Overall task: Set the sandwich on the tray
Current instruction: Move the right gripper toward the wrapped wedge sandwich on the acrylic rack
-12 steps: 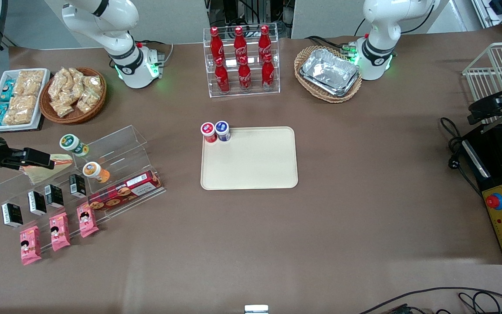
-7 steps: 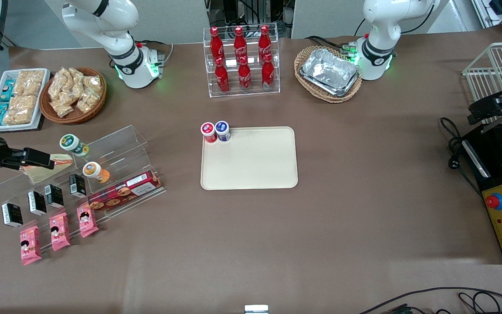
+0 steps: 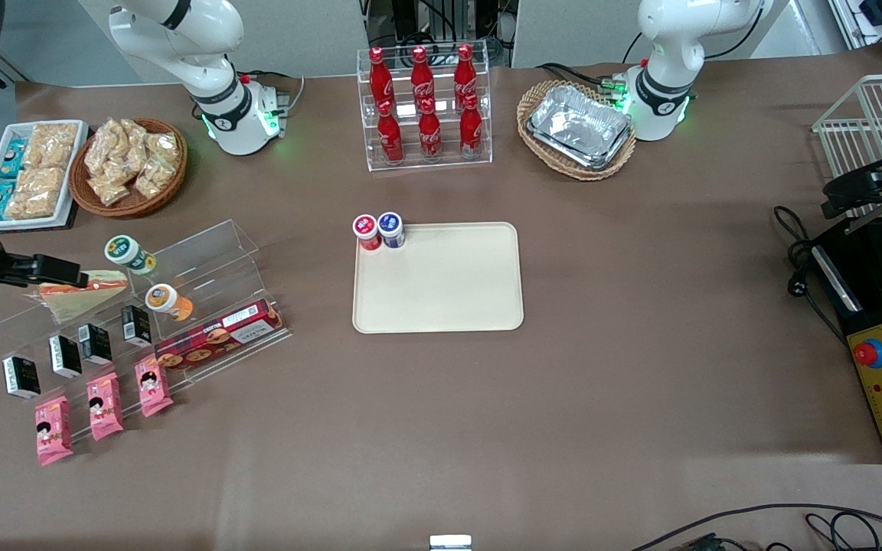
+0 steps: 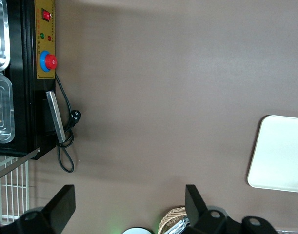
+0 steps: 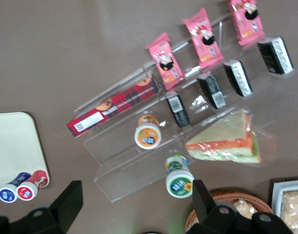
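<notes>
Clear-wrapped sandwich [image 5: 226,140] lies on the acrylic rack [image 5: 139,161]; gripper [image 5: 134,207] above, fingers [image 5: 68,197] apart.

A brown table [image 3: 640,398] fills the scene under even indoor light, well apart from the gripper [image 3: 66,269]. Grey wall panels [image 3: 303,30] rise at its edge farthest from the camera.

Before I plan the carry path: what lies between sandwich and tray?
Front view: the clear rack with an orange-lid cup and cookie box, then bare table. The gripper hovers open by the sandwich.
</notes>
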Controlling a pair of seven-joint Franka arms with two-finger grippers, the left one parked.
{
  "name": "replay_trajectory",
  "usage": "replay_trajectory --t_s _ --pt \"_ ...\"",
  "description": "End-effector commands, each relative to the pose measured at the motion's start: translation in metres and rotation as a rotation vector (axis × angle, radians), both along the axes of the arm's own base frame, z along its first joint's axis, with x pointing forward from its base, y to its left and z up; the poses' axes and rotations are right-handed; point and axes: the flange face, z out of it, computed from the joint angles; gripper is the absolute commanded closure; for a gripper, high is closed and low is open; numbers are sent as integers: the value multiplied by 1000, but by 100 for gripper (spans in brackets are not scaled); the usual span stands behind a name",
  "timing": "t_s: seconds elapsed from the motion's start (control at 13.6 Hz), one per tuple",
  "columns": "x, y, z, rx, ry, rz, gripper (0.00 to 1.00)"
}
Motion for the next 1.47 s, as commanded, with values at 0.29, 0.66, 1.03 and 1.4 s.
replay_trajectory --t_s 0.29,0.66,1.03,1.4 --pt "-40 -86 14 -15 47 34 0" --pt "-45 -106 9 -54 63 -189 0" --pt "-41 -102 11 -80 59 -367 0" --pt "-37 -104 6 -135 70 -374 0"
